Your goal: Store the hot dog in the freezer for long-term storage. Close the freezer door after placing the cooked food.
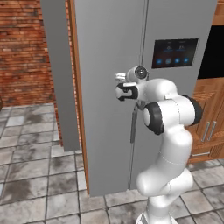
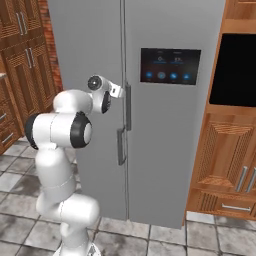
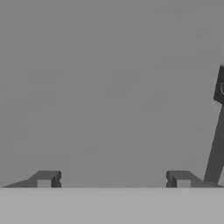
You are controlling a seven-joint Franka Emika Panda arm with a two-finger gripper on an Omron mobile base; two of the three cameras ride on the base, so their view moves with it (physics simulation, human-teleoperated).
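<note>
The freezer door (image 1: 109, 87) is the plain grey left panel of the tall fridge (image 2: 165, 150), and it looks flush with the door beside it. Its dark bar handle (image 1: 132, 127) runs down near the centre seam. My gripper (image 1: 119, 78) hovers just in front of this door at chest height, a little left of the seam (image 2: 120, 91). In the hand view the fingertips (image 3: 43, 179) stand wide apart, open and empty, facing the flat door panel (image 3: 109, 87). The handle (image 3: 216, 135) rises at the right edge. The hot dog is out of view. The freezer's inside is hidden.
The right fridge door carries a black display panel (image 2: 170, 65). Wooden cabinets (image 2: 225, 160) and a dark oven window (image 2: 235, 70) stand to the right. A grey upright panel (image 1: 61, 78) and brick wall (image 1: 22, 52) are to the left, above a tiled floor (image 1: 35, 175).
</note>
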